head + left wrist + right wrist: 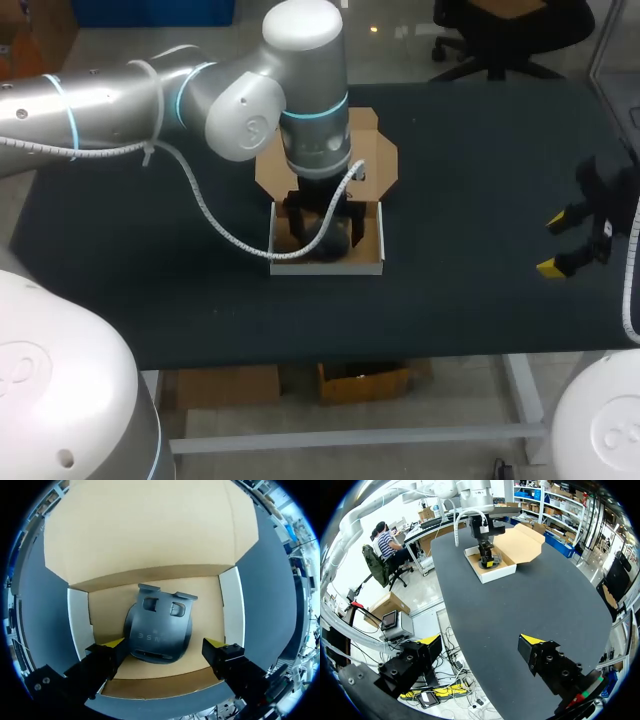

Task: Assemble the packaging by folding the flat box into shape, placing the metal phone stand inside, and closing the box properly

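Two arms are standing at the table [470,150], but only the left one is busy with the step in hand. The left gripper [164,643] is hanging low inside the box [375,262], its jaws standing wide on both sides of the stand [159,630]. One yellow tip is sitting very near the stand's edge and the other is well apart, so it is gripping nothing. The stand is lying flat on the floor of the box, about in the middle, and the lid [145,530] is lying open behind it. The right gripper [553,245] is hanging near the table's right edge, jaws wide too, holding nothing. I am judging that the placing is nearly done and the closing is coming next. To do it well, the left gripper should be rising straight up, not dragging the stand or catching the side walls. Then one gripper should be steadying the box while the other is folding the lid down, with its tabs going inside the walls.
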Robot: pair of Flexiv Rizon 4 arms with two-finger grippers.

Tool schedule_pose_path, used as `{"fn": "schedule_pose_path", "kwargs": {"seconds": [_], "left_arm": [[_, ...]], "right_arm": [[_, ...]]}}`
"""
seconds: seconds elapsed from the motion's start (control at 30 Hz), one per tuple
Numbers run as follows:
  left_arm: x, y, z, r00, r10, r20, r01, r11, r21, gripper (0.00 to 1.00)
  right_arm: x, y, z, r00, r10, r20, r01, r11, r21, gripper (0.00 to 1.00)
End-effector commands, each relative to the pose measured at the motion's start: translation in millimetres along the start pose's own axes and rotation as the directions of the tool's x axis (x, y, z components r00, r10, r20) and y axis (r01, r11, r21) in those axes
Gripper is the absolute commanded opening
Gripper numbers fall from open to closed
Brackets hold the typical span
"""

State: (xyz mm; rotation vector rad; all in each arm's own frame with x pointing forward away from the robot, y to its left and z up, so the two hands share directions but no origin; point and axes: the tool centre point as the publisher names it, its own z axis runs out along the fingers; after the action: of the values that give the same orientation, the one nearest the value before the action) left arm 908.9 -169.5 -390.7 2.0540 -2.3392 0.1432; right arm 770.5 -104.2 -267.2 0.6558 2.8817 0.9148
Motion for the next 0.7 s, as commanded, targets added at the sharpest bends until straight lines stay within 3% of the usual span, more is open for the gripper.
{"fn": "schedule_pose_path", "kwargs": {"seconds": [0.03, 0.7], "left_arm": [[-2.4, 8.6, -2, 1.0, -0.003, -0.007, 0.003, 1.0, 0.006, 1.0], [13.7, 38.8, 5, 1.0, -0.018, 0.023, 0.02, 0.998, -0.052, 1.0]], "right_arm": [[0, -1, -1, 1.0, -0.001, -0.001, 0.001, 1.0, -0.003, 1.0], [0, -1, -1, 1.0, -0.001, -0.001, 0.001, 1.0, -0.003, 1.0]]}}
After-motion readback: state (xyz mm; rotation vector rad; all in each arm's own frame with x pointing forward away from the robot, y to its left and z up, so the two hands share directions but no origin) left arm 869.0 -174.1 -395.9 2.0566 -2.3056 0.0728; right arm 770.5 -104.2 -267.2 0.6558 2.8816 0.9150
